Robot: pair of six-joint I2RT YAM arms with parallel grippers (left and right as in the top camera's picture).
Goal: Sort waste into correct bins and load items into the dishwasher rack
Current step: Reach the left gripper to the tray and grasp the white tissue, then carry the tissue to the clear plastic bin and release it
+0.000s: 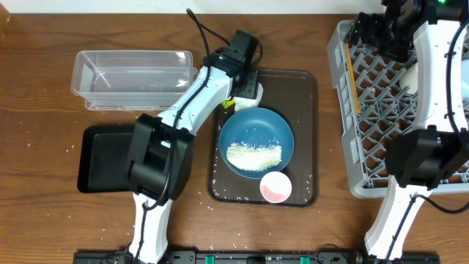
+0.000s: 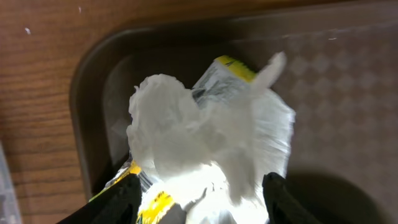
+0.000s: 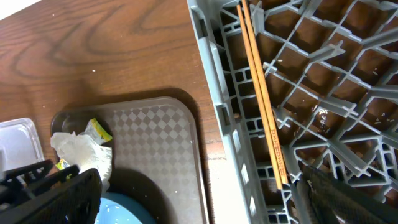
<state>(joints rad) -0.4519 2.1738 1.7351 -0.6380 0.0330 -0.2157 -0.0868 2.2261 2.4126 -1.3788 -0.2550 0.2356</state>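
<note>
From my station, the left fingers [image 2: 118, 202] stood one on each side of the crumpled tissue [image 2: 199, 143], low over the far left corner of the brown serving tray [image 2: 348, 93]. The wad filled most of the gap between them. I could not tell whether they were pressing on it or only flanking it. A yellow-green wrapper [image 2: 229, 65] was bundled with the tissue, its printed edge poking out from behind the white paper, with another yellow scrap just beside one finger. In the overhead view the dark-blue dish [image 1: 256, 132] sat in the middle of the same tray, with the heap of rice [image 1: 254, 155] lying inside it toward the near side. The pink cup [image 1: 275, 186] stood upright just beside the dish's near rim, so close that I could not say whether they touched. A few loose grains were scattered on the tray and on the bench [image 1: 44, 220]. The clear tub [image 1: 132, 77] sat on the bench to the left of the brown tray, and the black tray [image 1: 99, 158] lay nearer to me, partly hidden under the left arm. At the right end stood the grey rack [image 1: 366, 183], with the chopsticks [image 3: 264, 106] lying side by side on its lattice floor along its left wall. The right fingers [image 3: 56, 193] hung spread wide over the rack's far left part and grasped nothing.
</note>
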